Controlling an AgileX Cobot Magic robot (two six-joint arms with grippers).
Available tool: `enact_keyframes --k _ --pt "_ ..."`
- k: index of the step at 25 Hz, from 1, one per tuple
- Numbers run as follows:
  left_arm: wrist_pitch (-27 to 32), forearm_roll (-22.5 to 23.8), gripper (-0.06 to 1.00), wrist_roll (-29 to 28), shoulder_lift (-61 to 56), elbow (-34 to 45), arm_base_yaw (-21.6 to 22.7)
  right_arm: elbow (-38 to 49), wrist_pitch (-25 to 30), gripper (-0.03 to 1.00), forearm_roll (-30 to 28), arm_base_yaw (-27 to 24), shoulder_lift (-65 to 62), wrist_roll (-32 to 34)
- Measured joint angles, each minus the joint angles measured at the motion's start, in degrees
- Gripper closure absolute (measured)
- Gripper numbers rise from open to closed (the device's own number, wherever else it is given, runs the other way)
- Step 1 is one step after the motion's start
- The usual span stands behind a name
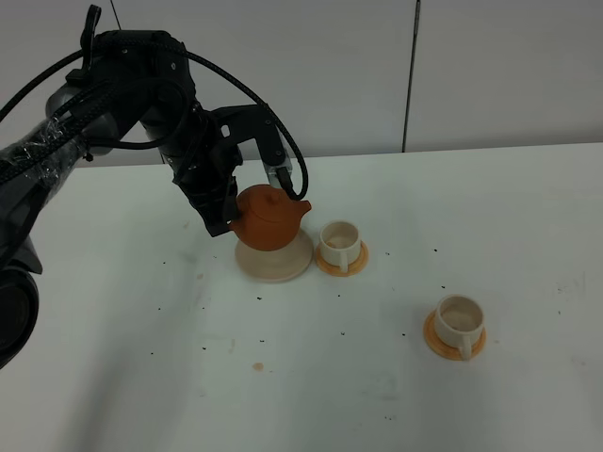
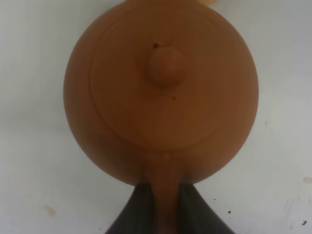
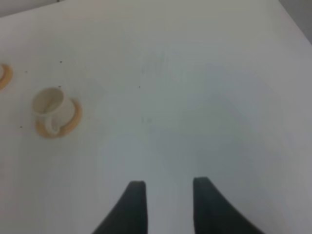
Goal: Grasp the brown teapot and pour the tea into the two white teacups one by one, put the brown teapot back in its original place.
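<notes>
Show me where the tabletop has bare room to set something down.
Bare: the white table left of and in front of the round beige saucer, and behind the nearer white cup. Crowded: saucer, reddish-brown clay teapot and farther white cup cluster.

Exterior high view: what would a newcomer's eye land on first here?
The brown teapot, held by its handle in the black left gripper, over the pale saucer. On orange coasters to its right stand one white teacup, beside the saucer, and the other teacup, further right and nearer the camera.

brown teapot (image 2: 161, 92) handle cropped at edge, saucer (image 1: 273, 266) partly hidden beneath; one coaster (image 3: 3, 77) cropped
</notes>
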Motion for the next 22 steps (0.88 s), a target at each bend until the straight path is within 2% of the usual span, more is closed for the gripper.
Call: enact_keyframes --k 9,17,22 --pt "-2.63 0.82 0.77 -2.02 0.00 0.00 -0.56 0.00 0.00 0.74 0.00 0.00 0.00 0.00" --pt "-7.30 10.35 0.77 -2.53 0.01 0.00 -4.07 0.00 0.00 0.74 0.00 0.00 0.00 0.00" --pt "-7.89 13.59 0.77 -2.48 0.01 0.00 -5.11 0.00 0.00 0.74 0.00 0.00 0.00 0.00"
